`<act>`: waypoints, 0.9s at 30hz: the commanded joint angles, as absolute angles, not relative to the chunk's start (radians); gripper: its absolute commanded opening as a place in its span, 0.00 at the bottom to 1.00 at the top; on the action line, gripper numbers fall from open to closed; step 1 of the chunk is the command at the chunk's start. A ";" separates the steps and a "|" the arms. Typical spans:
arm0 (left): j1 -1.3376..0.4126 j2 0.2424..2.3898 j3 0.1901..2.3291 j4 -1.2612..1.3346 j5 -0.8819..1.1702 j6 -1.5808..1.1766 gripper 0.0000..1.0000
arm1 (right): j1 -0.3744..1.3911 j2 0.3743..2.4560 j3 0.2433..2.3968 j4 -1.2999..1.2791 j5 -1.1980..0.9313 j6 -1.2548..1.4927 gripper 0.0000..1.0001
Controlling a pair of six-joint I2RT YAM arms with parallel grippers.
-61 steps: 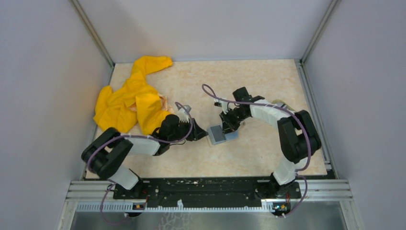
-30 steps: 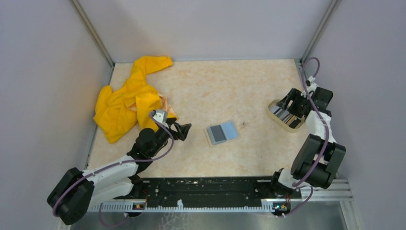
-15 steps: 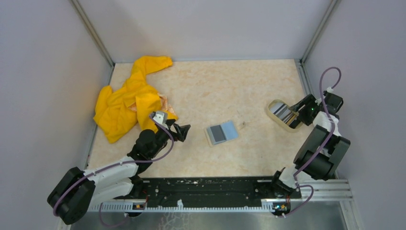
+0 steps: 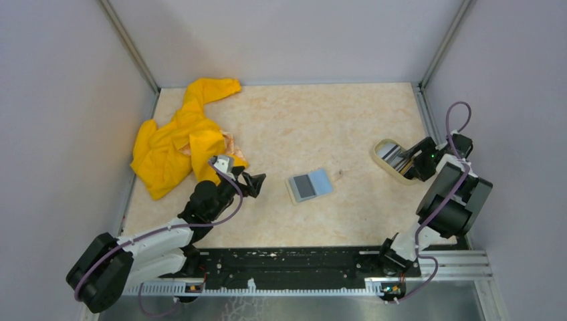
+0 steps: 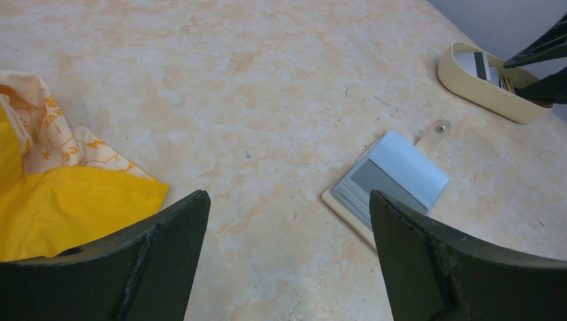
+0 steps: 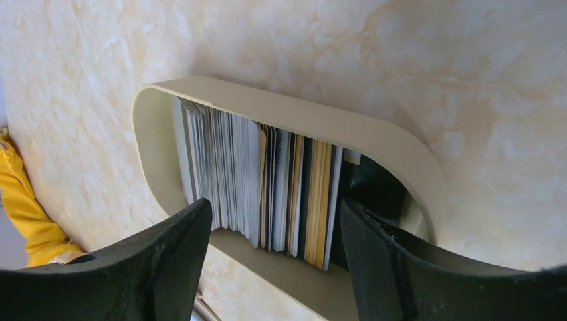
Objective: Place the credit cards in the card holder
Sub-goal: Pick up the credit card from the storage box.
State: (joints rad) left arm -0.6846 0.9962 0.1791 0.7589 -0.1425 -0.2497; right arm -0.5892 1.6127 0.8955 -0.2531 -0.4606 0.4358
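The card holder [image 4: 309, 184] lies open mid-table, tan outside, with grey and pale-blue slots facing up; it also shows in the left wrist view [image 5: 391, 180]. Several credit cards [image 6: 267, 194] stand on edge in an oval cream dish [image 6: 301, 110] at the right [image 4: 394, 159]. My right gripper [image 6: 274, 207] is open at the dish's near side, its fingers spanning the card stack and gripping nothing; from above the right gripper [image 4: 418, 160] sits at the dish's right end. My left gripper [image 4: 257, 180] is open and empty, left of the holder [image 5: 287, 200].
A crumpled yellow garment [image 4: 180, 140] lies at the left, its edge close to my left gripper [image 5: 67, 200]. Grey walls and metal rails enclose the marbled tabletop [image 4: 321, 120]. The dish stands close to the right rail.
My right wrist has drawn back to the right and lowered beside the dish, its jaws now spread. The left arm has risen and moved left; the holder and dish have not moved.
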 commanded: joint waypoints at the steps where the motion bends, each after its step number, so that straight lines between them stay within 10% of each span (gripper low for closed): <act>1: -0.683 1.000 0.192 0.790 -0.153 -0.244 0.95 | -0.572 1.649 0.927 -0.225 -0.496 0.452 0.71; 21: -0.683 1.006 0.197 0.785 -0.151 -0.244 0.94 | -0.562 1.692 0.910 -0.078 -0.772 0.415 0.51; 27: -0.683 1.009 0.199 0.784 -0.150 -0.244 0.94 | -0.564 1.753 0.927 -0.110 -0.753 0.394 0.62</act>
